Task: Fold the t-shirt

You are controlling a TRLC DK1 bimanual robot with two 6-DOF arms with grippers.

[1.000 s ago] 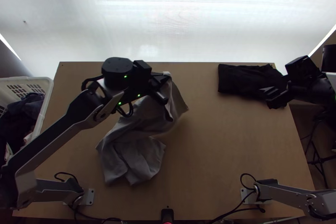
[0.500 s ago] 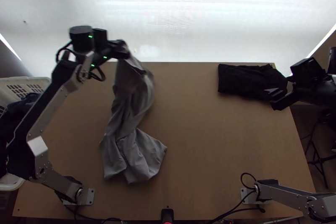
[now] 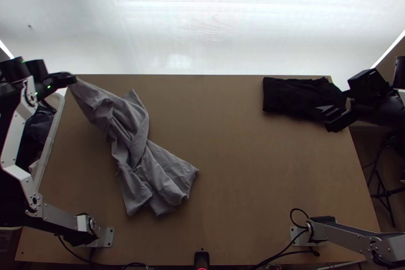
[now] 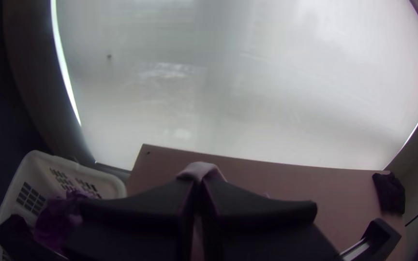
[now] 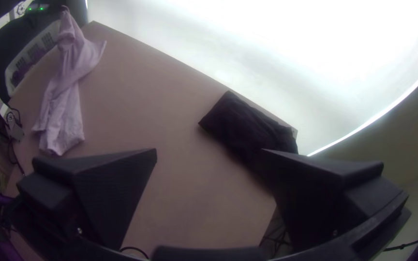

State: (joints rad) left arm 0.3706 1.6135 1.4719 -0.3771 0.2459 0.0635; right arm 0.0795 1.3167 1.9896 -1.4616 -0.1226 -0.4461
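Note:
My left gripper (image 3: 72, 78) is at the table's far left corner, above the basket's edge. In the left wrist view the left gripper (image 4: 200, 186) is shut on one end of the grey t-shirt (image 4: 200, 170). From there the t-shirt (image 3: 134, 143) hangs down and runs bunched and twisted across the left of the table, its other end lying near the front. My right gripper (image 3: 329, 118) stands open at the table's right edge, by the black cloth. In the right wrist view the right gripper (image 5: 209, 159) has its fingers wide apart with nothing between them.
A folded black cloth (image 3: 296, 95) lies at the far right of the table (image 3: 243, 184). A white basket (image 3: 52, 133) with dark clothes stands off the left edge, partly under the left arm. Cables lie along the near edge.
My left gripper has moved far to the left, from above the table's middle to its far left corner, drawing the t-shirt's upper part along. The right gripper has shifted only slightly.

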